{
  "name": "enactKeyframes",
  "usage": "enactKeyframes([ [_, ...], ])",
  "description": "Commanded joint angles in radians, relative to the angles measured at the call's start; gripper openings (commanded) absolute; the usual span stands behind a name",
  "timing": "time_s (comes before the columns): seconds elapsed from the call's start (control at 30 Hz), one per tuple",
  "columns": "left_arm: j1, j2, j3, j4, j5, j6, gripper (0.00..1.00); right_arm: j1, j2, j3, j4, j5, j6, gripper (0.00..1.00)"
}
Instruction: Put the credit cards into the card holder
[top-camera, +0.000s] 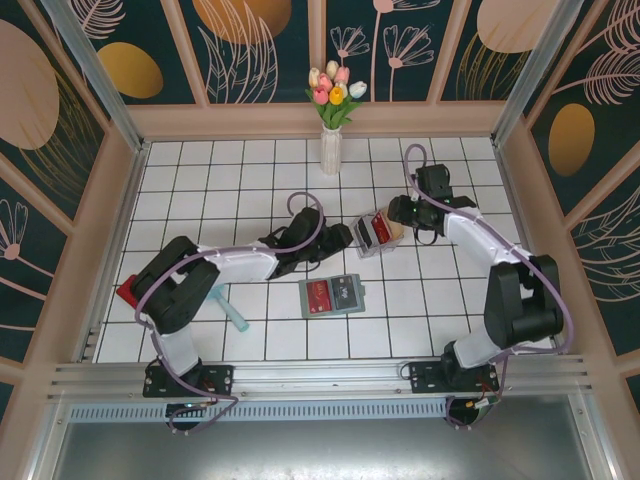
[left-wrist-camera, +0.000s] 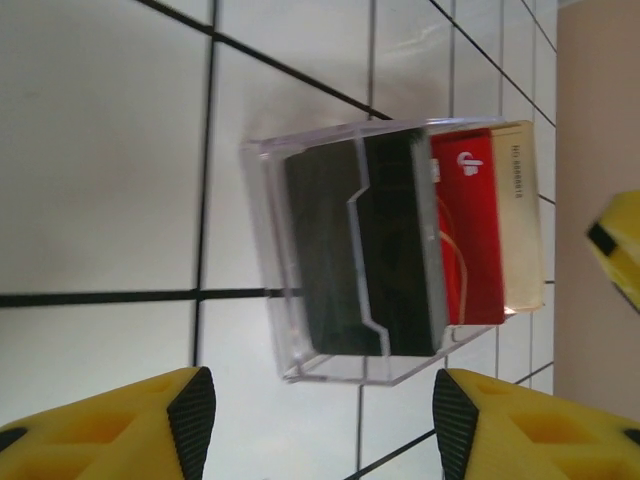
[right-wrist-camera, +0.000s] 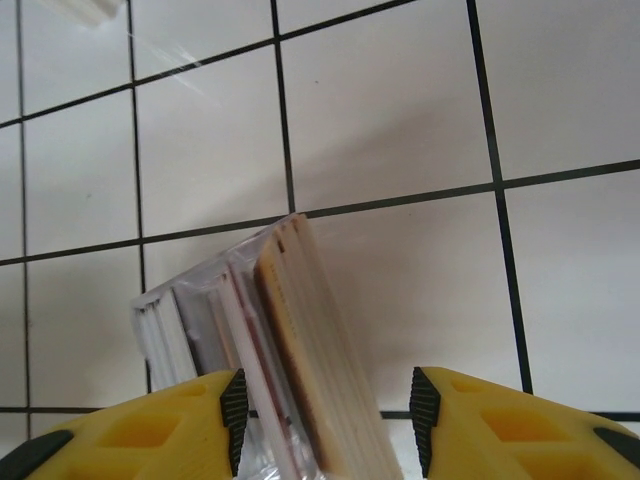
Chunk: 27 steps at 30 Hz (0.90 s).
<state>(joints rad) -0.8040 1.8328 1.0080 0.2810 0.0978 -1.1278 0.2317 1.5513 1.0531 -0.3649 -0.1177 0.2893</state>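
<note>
From above, the card holder (top-camera: 332, 296) lies flat on the white-tiled desk (top-camera: 200, 180), near its front and between the two arms. A red card (top-camera: 322, 294) shows on its left half, but whether that card is tucked in or only resting there cannot be made out. Behind it stands a clear box (top-camera: 373, 236) holding more credit cards (top-camera: 377, 230), with the left claw (top-camera: 338, 238) just to its left and the right claw (top-camera: 398, 218) just to its right. The left wrist camera gives what the overhead view blurs: the clear box (left-wrist-camera: 345, 250) has a dark stepped front, and a red and a cream card (left-wrist-camera: 470, 225) stand on edge behind it. The left claw (left-wrist-camera: 320, 410) is spread wide and grips nothing, with the box just beyond its fingertips (left-wrist-camera: 192, 405). The right wrist camera sees the cards (right-wrist-camera: 300, 340) edge-on, tilted, between the parted fingers of the right claw (right-wrist-camera: 325, 420). There is a clear gap at the right pad (right-wrist-camera: 425, 415), but contact at the left pad is hard to judge. The lower end of the stack is cut off by the picture's edge. A teal stick (top-camera: 228, 305) lies beside the left arm, and a vase (top-camera: 331, 150) of tulips stands at the back.
</note>
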Motion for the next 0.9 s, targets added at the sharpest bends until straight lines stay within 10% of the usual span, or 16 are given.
enactKeyframes([
  [0.0,0.007,0.034,0.071,-0.004,0.049,0.030,0.64,-0.004,0.035,0.056,-0.042,-0.009,-0.055,0.51],
  [0.87,0.041,0.273,0.247,-0.017,0.123,0.014,0.57,0.133,0.173,0.167,-0.167,0.325,-0.183,0.54],
])
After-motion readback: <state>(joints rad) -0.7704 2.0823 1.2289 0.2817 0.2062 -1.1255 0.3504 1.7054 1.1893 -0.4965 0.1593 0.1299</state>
